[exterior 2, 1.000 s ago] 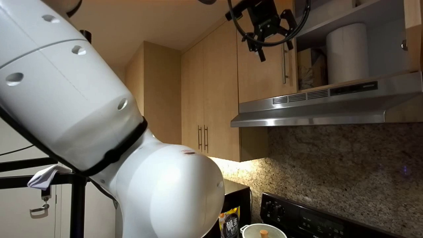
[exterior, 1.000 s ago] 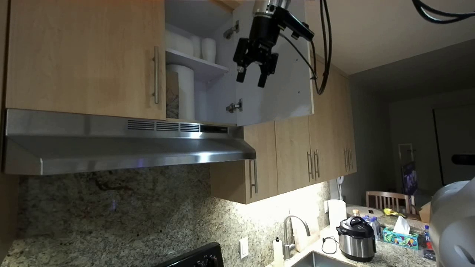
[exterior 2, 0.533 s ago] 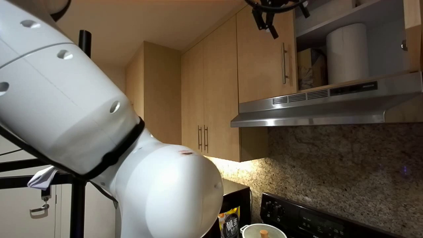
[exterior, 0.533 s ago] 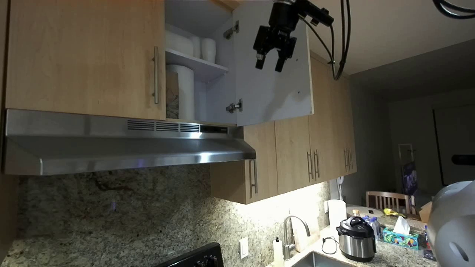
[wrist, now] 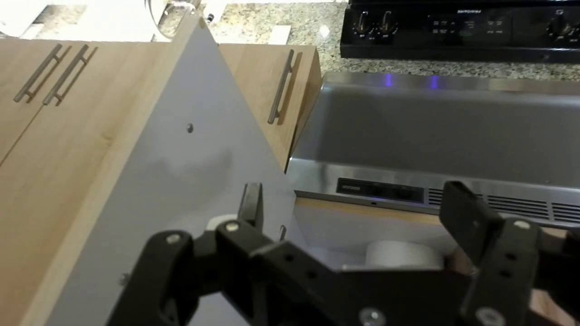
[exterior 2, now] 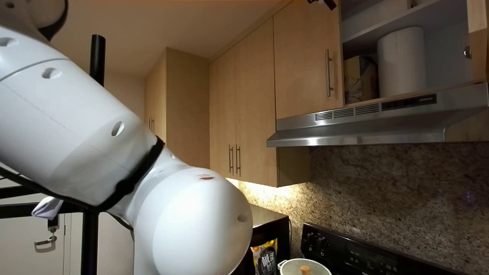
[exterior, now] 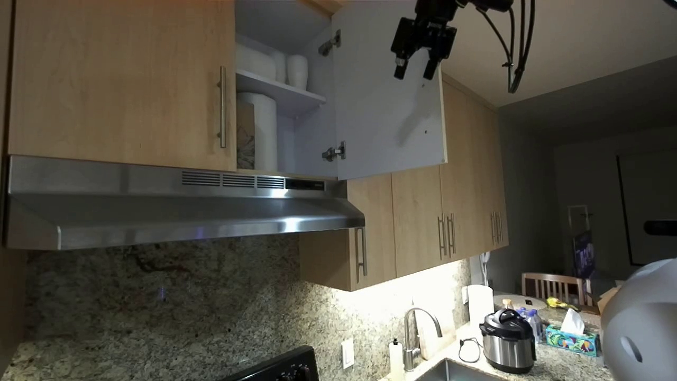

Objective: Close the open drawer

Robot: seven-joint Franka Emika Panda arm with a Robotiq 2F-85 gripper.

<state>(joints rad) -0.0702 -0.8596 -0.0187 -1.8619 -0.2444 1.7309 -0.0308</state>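
Note:
The door, a light-wood cabinet door with a white inner face (exterior: 389,127), stands wide open over the range hood. Its near edge shows in an exterior view (exterior 2: 477,46), and its white face fills the left of the wrist view (wrist: 195,176). Its handle is hidden. My gripper (exterior: 415,73) is open and empty, in front of the white face near its upper free edge. I cannot tell how far it is from the face. In the wrist view the gripper (wrist: 355,199) has its fingers wide apart. In an exterior view only a fingertip (exterior 2: 328,3) shows at the top edge.
The twin door (exterior: 121,79) is shut to the left. A steel range hood (exterior: 185,211) juts out below. The open cabinet holds a paper roll (exterior: 264,132) and a shelf (exterior: 283,92). Shut cabinets (exterior: 418,222) stand behind the open door. Cables (exterior: 521,47) hang from the arm.
My gripper has moved up and to the right in an exterior view, along the door's inner face towards its free edge. It has nearly left the other picture at the top. The door has not moved.

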